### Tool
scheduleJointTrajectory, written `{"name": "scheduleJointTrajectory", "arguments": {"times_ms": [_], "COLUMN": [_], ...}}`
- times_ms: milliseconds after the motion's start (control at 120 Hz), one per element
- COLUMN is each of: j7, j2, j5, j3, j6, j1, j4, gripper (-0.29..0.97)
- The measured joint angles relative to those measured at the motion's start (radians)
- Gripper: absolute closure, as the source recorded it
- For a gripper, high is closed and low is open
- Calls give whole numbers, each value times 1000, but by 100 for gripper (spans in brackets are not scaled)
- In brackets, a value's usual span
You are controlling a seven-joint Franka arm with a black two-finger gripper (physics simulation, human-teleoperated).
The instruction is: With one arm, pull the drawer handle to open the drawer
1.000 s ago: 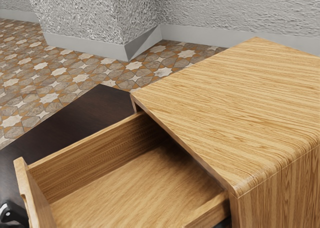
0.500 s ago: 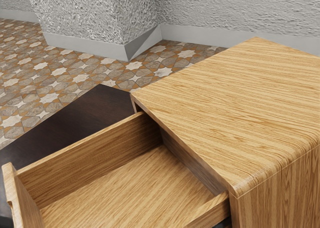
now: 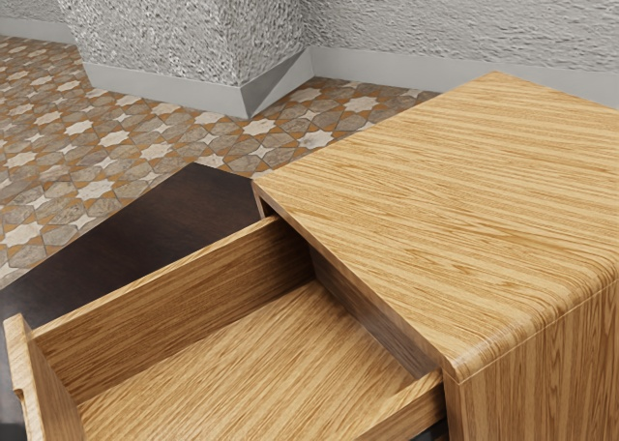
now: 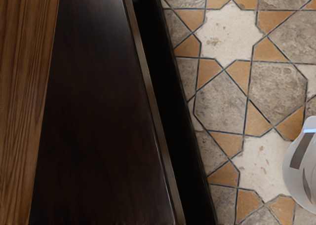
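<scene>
Drawer [image 3: 164, 306] is open, pulled well out of the cabinet [image 3: 464, 199] toward the exterior view's lower left. Inside is bare wood, floor and both side walls visible. Its front panel [image 3: 34, 388] stands upright at the exterior view's lower-left corner, cut off by the edge. The drawer's rear part sits under the cabinet top.

The cabinet sits on a dark table [image 3: 145, 238], which runs out beside the drawer on its far side. Patterned floor tiles [image 3: 87, 161] lie beyond the table, and a rough grey wall [image 3: 435, 15] with a grey skirting stands at the back.

Gripper state: can't tell from these views.

Wrist view looks down on the same dark table [image 4: 98, 126] and its edge, with the tiles [image 4: 237, 87] below. A wood-grain strip [image 4: 19, 87] borders the table on the side away from the tiles; can't tell if it's drawer or cabinet. A white rounded part [image 4: 302, 166] shows over the tiles, cut off by the frame.
</scene>
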Motion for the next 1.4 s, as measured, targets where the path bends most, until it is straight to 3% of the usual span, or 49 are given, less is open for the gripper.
{"name": "scheduleJointTrajectory", "arguments": {"times_ms": [133, 167, 250, 283, 342, 400, 525, 683, 1017, 1167, 1400], "j7": [0, 0, 1, 1, 2, 3, 4, 6, -88, -331, -716], "j2": [1, 1, 4, 5, 7, 8, 10, 11, 23, 42, 68], "j5": [4, 4, 6, 6, 8, 11, 20, 24, 14, -13, 89], "j3": [-1, -2, -4, -5, -5, -8, -8, -9, -11, -45, -2], "j6": [8, 12, 22, 28, 36, 47, 58, 62, 35, -103, -281], "j1": [0, -1, -1, -1, 0, -1, 0, -3, -4, -13, 15], "j4": [7, 11, 25, 29, 40, 58, 86, 91, 140, 257, 314], "gripper": [24, 18, 30, 27, 53, 67, 29, 9, 1, 0, 0]}}
